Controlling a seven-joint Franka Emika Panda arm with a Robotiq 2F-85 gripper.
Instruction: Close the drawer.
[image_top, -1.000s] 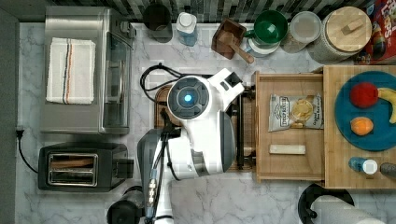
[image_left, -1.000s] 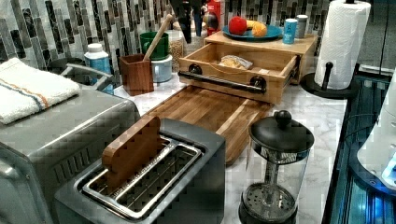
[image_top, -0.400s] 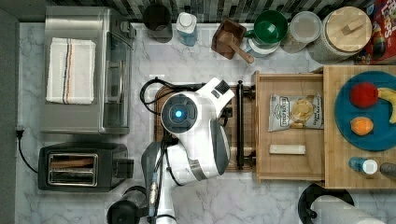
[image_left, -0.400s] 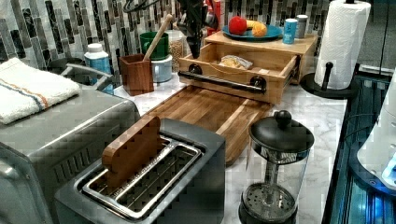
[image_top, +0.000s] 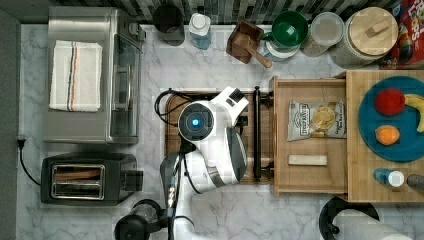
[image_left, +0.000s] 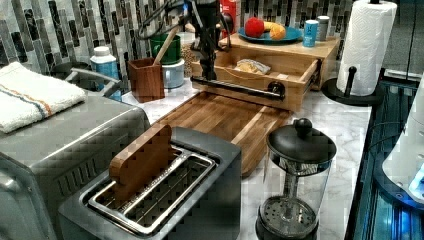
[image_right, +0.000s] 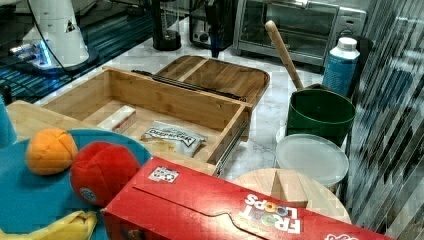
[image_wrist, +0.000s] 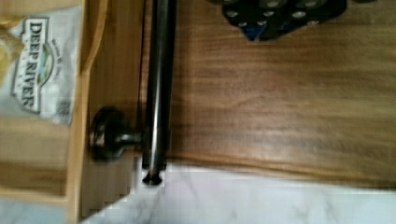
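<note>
One toaster (image_left: 165, 195) sits nearest in the left view, with a French press (image_left: 295, 185) at its 3 o'clock. Beyond them lies the dark cutting board (image_left: 225, 117), and at its far edge, toward 1 o'clock, stands the drawer (image_left: 265, 75), pulled out and open, its black handle bar (image_left: 235, 86) running along the front over the board's far edge. The gripper (image_left: 208, 70) hangs upright from above and reaches down to that bar near the left view's left end of it; it is together, but I cannot tell whether it touches the bar. Inside the drawer rest a chip bag (image_left: 251, 66) and a small white block (image_top: 307, 160). Farther back, the drawer runs under a light slab top (image_left: 300, 50) that carries a blue plate (image_left: 290, 35). Seen in the top view, the white arm (image_top: 215, 140) covers the cutting board, and the open drawer lies at its 3 o'clock.
</note>
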